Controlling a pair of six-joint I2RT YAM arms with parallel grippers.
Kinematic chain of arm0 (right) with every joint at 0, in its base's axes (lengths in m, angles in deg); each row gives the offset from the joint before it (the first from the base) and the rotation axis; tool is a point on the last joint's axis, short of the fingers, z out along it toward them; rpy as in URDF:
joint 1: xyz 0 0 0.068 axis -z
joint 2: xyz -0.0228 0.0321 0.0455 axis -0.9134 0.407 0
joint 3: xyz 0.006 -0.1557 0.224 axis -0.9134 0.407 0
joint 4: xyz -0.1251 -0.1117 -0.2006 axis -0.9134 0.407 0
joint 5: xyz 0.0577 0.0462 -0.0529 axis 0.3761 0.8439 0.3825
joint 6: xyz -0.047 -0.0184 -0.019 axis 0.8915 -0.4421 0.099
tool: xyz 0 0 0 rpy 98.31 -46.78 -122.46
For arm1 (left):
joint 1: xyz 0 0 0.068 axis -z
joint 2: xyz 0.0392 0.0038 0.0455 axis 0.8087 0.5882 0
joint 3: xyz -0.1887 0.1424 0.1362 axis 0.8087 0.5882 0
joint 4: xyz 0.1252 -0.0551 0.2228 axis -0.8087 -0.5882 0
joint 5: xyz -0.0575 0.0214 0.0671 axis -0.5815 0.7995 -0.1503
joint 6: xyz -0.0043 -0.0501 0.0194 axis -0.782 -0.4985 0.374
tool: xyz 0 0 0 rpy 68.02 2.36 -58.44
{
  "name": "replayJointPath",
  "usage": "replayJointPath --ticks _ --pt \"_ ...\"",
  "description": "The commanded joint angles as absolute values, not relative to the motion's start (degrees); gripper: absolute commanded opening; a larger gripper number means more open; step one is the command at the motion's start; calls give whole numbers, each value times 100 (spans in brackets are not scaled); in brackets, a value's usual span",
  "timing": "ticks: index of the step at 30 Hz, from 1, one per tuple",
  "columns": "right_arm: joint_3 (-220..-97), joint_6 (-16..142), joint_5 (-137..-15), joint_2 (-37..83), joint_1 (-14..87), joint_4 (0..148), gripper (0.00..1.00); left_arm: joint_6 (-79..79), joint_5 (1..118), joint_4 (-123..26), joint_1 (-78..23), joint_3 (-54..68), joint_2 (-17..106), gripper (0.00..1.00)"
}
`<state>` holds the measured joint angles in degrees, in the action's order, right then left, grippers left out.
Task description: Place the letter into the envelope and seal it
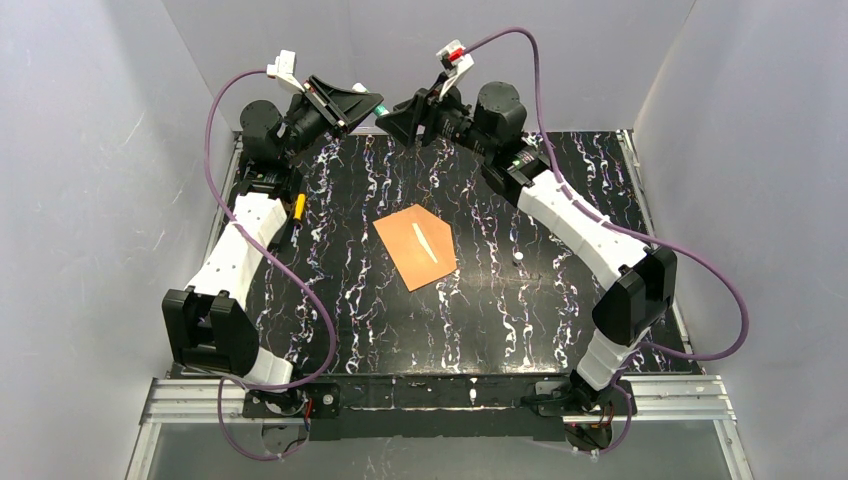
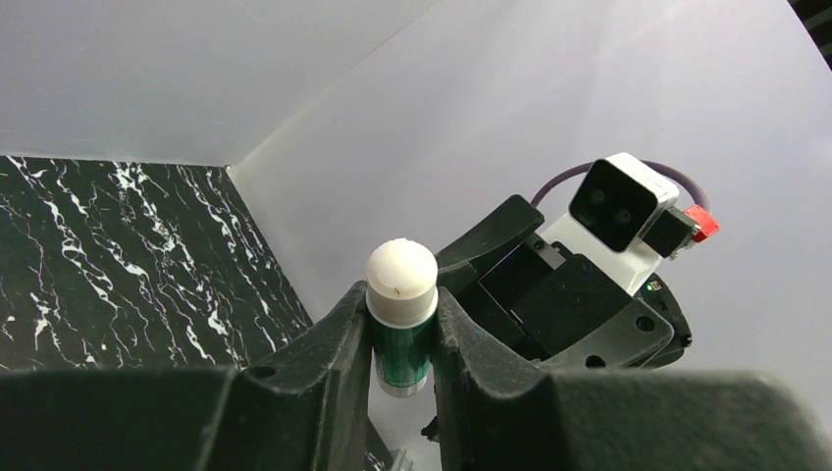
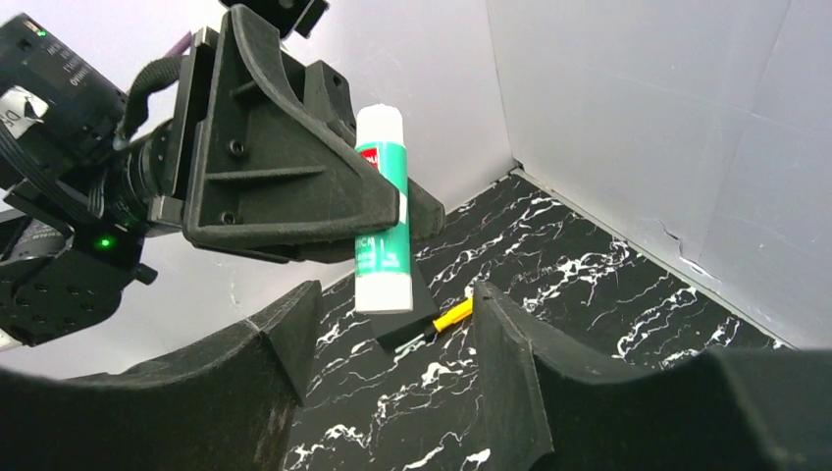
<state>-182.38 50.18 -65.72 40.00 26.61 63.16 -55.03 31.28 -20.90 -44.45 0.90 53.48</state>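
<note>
The orange-brown envelope (image 1: 415,245) lies flat mid-table with its pointed flap toward the right and a thin pale strip (image 1: 424,243) on it. The letter is not in view. My left gripper (image 1: 372,104) is raised at the back of the table, shut on a green-and-white glue stick (image 2: 402,294), which stands upright between its fingers (image 2: 329,343). The right wrist view shows the same glue stick (image 3: 381,211). My right gripper (image 1: 398,113) is open and empty, its fingertips (image 3: 294,324) just below and facing the stick, not touching it.
A yellow-handled tool (image 1: 298,207) lies at the left by the left arm and also shows in the right wrist view (image 3: 453,314), beside a dark flat block (image 3: 407,319). A small white object (image 1: 518,258) lies right of the envelope. White walls enclose the table.
</note>
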Motion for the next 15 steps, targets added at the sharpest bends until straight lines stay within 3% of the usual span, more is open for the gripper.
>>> replayJointPath --ticks 1,8,12,13,15 --pt "-18593 4790 -6594 4113 2670 5947 66 -5431 2990 -2038 -4422 -26 5028 0" --pt "-18754 4659 -6578 4240 2670 6253 44 -5397 2997 -2038 -4422 -53 4996 0" --pt "-18741 4485 -6559 4251 2671 6212 47 -5402 3006 -2038 -4421 -56 4992 0" --pt "-18718 4418 -6570 4239 2671 6174 44 -5391 3011 -2034 -4421 -58 4990 0" --pt "-18786 4246 -6653 4270 2690 6173 26 -5399 3046 -2038 -4422 -56 4991 0"
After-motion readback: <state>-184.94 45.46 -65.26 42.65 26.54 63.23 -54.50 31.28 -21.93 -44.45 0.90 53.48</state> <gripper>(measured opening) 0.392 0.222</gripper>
